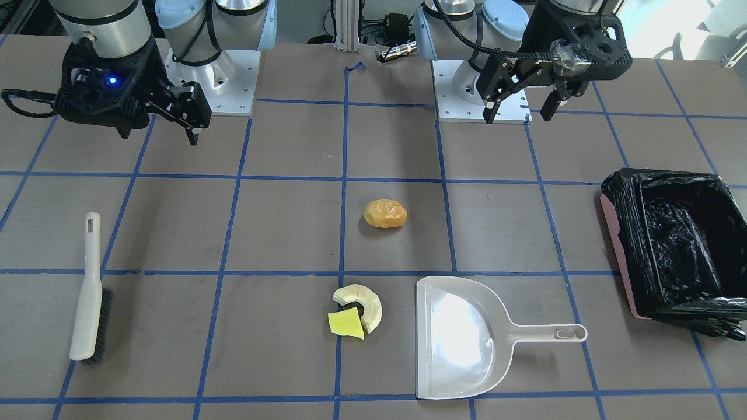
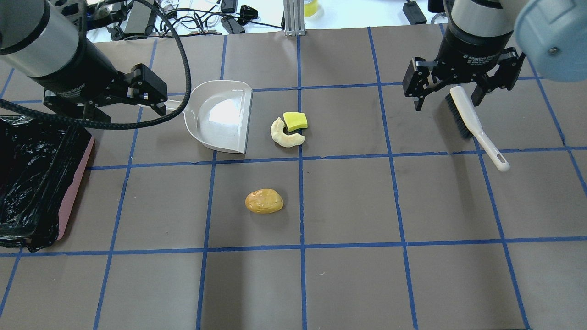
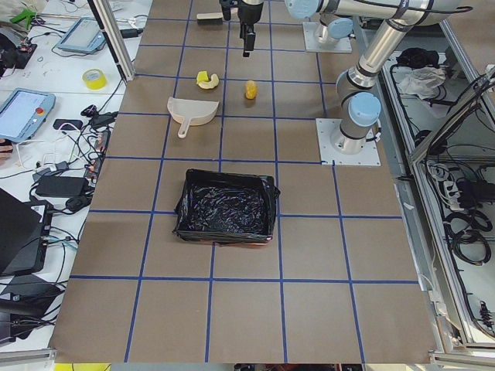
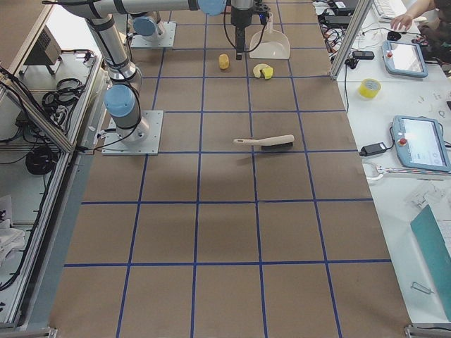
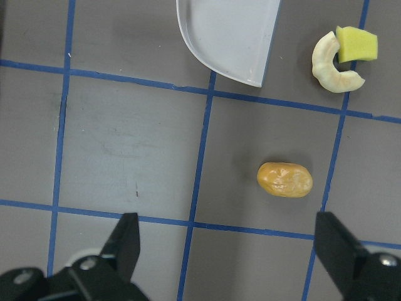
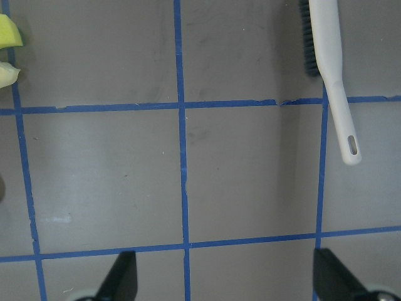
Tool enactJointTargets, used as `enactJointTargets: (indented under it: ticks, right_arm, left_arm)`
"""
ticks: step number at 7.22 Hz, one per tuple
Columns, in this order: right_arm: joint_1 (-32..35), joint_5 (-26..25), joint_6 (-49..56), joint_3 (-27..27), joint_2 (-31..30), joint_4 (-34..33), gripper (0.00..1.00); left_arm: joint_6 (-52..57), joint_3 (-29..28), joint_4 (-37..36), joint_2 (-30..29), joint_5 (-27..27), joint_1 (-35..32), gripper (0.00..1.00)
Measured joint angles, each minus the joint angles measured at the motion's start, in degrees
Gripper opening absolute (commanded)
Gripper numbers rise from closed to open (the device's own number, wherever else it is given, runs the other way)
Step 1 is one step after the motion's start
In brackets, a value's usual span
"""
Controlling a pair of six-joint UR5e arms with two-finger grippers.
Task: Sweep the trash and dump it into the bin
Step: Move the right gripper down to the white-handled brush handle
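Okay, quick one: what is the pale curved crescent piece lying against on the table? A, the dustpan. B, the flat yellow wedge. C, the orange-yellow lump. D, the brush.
B: the flat yellow wedge lies right against the pale crescent, while the orange-yellow lump sits apart in another grid square.

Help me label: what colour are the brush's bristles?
The bristles are black; front-facing view shows them best.
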State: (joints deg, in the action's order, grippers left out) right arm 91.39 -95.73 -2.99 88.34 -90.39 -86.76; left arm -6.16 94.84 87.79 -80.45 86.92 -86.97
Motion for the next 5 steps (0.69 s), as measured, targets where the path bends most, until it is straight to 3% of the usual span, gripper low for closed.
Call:
enactJointTargets:
  ticks: [2, 5]
  right_arm:
    - [-1.64, -0.01, 3.58, 0.17, 0.01, -0.14, 1.00]
    - [-13.93, 0.26, 19.29, 2.63, 1.48, -2.40, 1.00]
  left_arm:
    - [0.00, 0.00, 0.01, 0.00, 0.00, 0.01, 1.00]
    - [0.00, 0.00, 0.03, 0.03, 0.01, 0.02, 1.00]
